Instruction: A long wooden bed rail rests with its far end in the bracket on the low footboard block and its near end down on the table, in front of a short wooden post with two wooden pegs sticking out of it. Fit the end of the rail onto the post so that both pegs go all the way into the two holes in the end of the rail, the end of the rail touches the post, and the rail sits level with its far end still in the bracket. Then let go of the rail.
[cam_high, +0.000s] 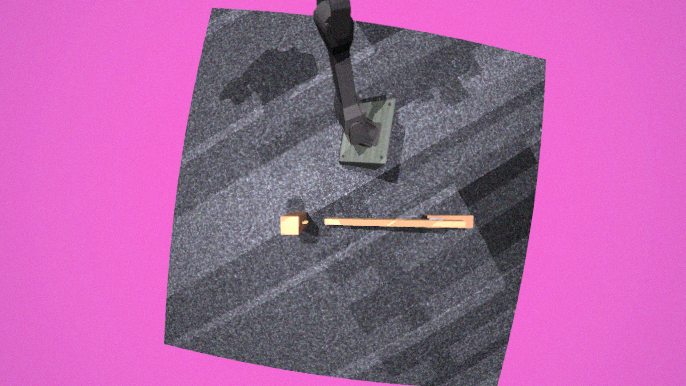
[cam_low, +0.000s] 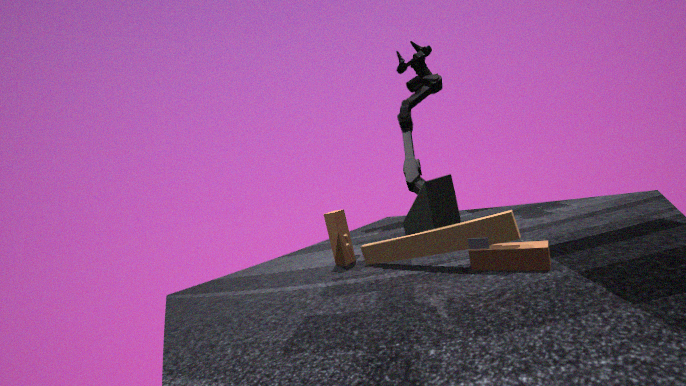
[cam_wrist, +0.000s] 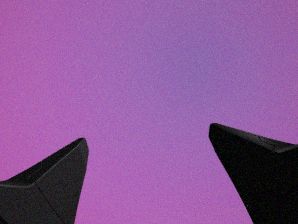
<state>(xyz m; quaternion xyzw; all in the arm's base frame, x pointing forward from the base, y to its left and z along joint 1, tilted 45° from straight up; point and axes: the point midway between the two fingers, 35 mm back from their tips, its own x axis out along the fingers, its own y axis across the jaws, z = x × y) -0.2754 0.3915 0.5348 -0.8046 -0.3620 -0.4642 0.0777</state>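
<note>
The long wooden rail (cam_high: 370, 222) (cam_low: 435, 241) slopes down from its far end, at the footboard block (cam_high: 470, 220) (cam_low: 510, 260), to its near end on the table. The short post (cam_high: 290, 225) (cam_low: 336, 235) stands beyond the near end, with a gap between them. A peg (cam_high: 305, 222) (cam_low: 346, 239) shows on the post's side facing the rail; the second cannot be told clearly. A grey bracket piece (cam_low: 478, 243) shows on the block. My gripper (cam_low: 405, 47) (cam_wrist: 149, 138) is open and empty, pointing up high above the table, far from the rail.
The green-grey base block (cam_high: 377, 150) (cam_low: 442, 202) carries the arm and stands behind the rail. The dark patterned table (cam_high: 240, 280) (cam_low: 310, 340) ends at edges against a pink background. The wrist view shows only the fingers and that background.
</note>
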